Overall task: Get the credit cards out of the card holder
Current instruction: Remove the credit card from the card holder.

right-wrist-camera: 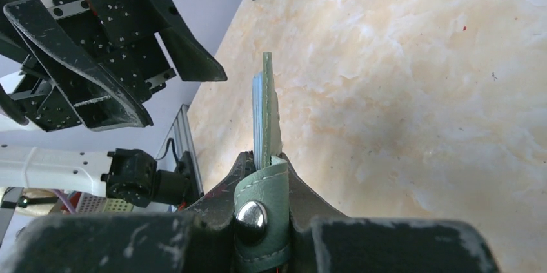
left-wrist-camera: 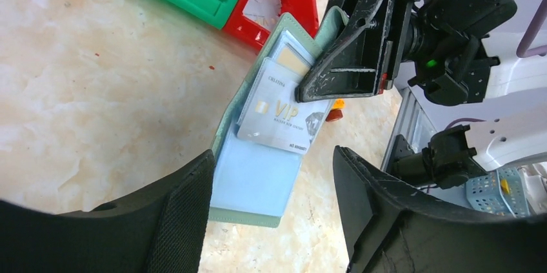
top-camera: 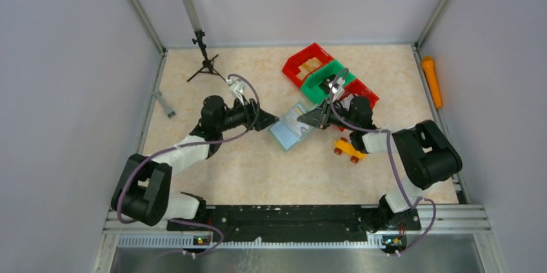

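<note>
At bench centre, top view: card holder (top-camera: 290, 131), open, pale inside upward, between both arms. Right tool (top-camera: 307, 119) clenched on its far-right edge. Left tool (top-camera: 273, 122) just beside its left edge, jaws apart, grasping nothing. Red bin (top-camera: 308, 60) and green bin (top-camera: 322, 84) beyond; yellow toy car (top-camera: 348, 150) near right.

Left wrist view: credit cards (left-wrist-camera: 278, 117) stacked in the holder's pocket, the top one white, marked VIP, its lower part standing clear of the pocket.

Right wrist view: holder edge-on, pinched at its snap tab (right-wrist-camera: 261, 186); whether its other end touches the bench cannot be told.

Handling, judged: holder light, floppy; cards stiff, thin, slick. Pinch the exposed card end, both faces.
</note>
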Tool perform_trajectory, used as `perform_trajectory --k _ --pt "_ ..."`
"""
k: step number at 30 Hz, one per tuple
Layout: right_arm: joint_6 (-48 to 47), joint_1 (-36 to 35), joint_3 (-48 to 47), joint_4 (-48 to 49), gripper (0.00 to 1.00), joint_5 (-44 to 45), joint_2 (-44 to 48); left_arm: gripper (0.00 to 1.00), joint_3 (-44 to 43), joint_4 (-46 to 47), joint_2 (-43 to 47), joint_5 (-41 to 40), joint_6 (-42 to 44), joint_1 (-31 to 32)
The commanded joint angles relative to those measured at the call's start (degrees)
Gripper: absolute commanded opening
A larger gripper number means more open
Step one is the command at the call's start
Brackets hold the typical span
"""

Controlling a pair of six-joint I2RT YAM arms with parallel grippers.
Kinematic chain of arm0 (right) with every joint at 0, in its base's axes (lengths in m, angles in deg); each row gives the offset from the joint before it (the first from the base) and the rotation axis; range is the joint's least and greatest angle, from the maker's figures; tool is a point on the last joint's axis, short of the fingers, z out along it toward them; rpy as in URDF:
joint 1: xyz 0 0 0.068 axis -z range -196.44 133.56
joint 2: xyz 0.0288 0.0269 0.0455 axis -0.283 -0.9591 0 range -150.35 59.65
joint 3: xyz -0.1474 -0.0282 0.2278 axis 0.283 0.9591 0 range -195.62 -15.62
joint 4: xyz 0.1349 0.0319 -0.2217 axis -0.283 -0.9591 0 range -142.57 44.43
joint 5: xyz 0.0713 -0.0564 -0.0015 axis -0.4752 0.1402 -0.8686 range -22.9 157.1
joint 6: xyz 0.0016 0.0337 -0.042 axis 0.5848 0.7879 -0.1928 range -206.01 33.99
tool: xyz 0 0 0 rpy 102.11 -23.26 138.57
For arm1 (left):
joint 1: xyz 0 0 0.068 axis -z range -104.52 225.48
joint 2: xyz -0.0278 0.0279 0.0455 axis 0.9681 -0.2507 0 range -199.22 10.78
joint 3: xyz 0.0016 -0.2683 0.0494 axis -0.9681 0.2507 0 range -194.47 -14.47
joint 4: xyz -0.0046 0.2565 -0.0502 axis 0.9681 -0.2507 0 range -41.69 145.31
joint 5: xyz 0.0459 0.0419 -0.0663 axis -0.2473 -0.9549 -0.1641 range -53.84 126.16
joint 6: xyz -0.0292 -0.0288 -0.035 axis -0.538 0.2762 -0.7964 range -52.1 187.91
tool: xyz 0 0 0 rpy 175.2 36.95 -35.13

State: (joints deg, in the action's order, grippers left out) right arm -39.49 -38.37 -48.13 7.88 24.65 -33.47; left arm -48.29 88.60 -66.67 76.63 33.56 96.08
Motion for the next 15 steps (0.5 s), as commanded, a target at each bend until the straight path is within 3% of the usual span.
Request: perform_trajectory --k 1,6,15 --pt "0.7 0.5 1.4 7.6 0.0 1.6 3.2 0.67 2.0 5.0 1.4 0.7 -0.2 0.1" --pt "4.7 0.5 3.4 15.6 0.0 2.7 2.9 0.51 -1.0 11.1 -6.6 7.4 -5.2 2.9" --pt "5.3 0.3 4.4 17.2 0.0 4.2 3.6 0.45 -5.7 11.5 -16.0 10.8 -10.0 4.5"
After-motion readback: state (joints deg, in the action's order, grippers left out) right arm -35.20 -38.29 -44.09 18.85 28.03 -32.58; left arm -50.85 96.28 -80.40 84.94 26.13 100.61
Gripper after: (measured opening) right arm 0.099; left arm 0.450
